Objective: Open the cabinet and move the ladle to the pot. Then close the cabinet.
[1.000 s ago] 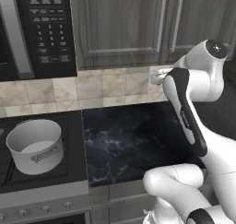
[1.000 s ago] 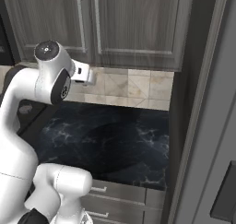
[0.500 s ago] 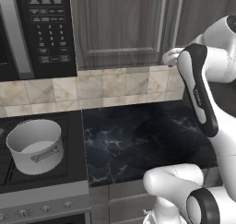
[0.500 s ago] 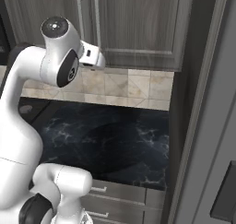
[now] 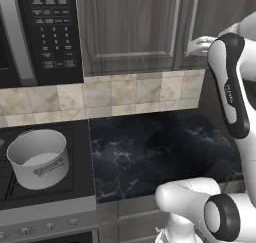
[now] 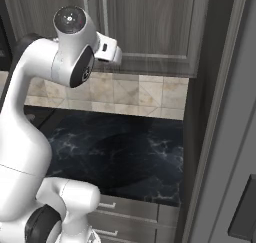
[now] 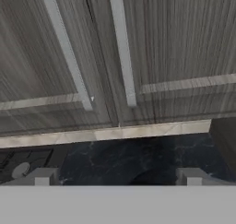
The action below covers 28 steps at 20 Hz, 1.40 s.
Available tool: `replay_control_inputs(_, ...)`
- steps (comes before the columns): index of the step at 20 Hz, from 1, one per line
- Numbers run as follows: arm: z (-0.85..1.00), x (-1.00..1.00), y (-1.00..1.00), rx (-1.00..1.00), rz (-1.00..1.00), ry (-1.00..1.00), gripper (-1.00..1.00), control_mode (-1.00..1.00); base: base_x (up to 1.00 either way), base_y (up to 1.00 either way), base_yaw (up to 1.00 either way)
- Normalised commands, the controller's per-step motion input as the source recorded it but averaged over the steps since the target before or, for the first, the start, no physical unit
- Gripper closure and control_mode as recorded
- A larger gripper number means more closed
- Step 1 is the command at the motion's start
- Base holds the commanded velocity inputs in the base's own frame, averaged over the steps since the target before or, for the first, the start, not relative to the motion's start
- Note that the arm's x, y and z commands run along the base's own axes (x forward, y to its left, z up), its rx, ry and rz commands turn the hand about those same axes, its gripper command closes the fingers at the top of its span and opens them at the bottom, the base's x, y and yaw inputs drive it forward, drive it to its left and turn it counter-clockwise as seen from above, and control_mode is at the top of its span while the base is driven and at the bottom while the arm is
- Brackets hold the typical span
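2 doors front the cabinet [image 7: 152, 48], both shut, directly ahead of the tool [image 7: 117, 177] and close to it. They look rigid and fairly heavy, hinged at the outer edges, so they should swing, not slide. Each carries a long silver bar handle; the right handle [image 7: 122, 48] stands just above the tool and looks the better hold: stiff, smooth, likely slippery, best pinched across its lower end. Below the tool lies the dark bench [image 5: 160, 147]. Far to its left sits the pot [image 5: 37, 157], light and hollow. The tool's jaws stand wide apart, holding nothing. The ladle is presumably inside the cabinet.
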Motion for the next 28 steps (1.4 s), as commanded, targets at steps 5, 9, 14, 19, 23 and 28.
replay_control_inputs(5,0.19,0.20,0.00,0.00,0.00,-0.26,-1.00,-1.00,0.00,0.00,0.00)
replay_control_inputs(9,0.25,0.17,0.00,0.00,0.00,-0.14,-1.00,-1.00,0.00,0.00,0.00)
replay_control_inputs(14,0.25,0.03,0.00,0.00,0.00,-0.12,-1.00,-1.00,0.00,0.00,0.00)
replay_control_inputs(19,0.16,0.00,0.00,0.00,0.00,-0.11,-1.00,-1.00,0.00,0.00,0.00)
replay_control_inputs(23,0.00,0.00,0.00,0.00,0.00,-0.06,-1.00,-1.00,0.00,0.00,0.00)
replay_control_inputs(28,0.00,0.00,0.00,0.00,0.00,-0.01,-1.00,-1.00,0.00,0.00,0.00)
